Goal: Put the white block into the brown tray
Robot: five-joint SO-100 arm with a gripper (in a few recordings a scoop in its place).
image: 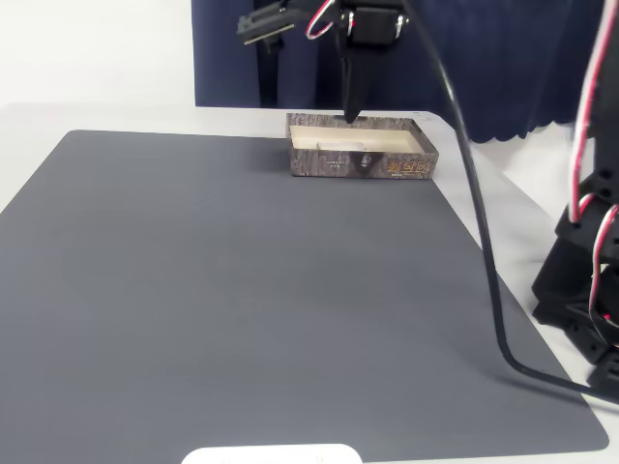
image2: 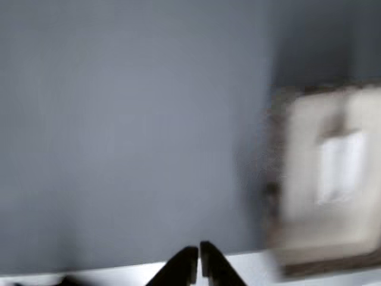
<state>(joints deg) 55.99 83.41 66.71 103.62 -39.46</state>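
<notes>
In the fixed view the dark grey mat (image: 251,290) spreads out well below and in front of the gripper (image: 352,114), with the arm's black cable (image: 484,261) trailing down over its right edge. Farther back, the brown tray (image: 360,165) sits behind the gripper tip. The white block (image: 338,146) lies inside the tray, behind and left of that tip. In the blurred wrist view the fingers (image2: 180,271) are pressed together, holding nothing, and the block (image2: 340,167) rests on the tray's cream floor. The likeliest risk is the slack cable snagging.
</notes>
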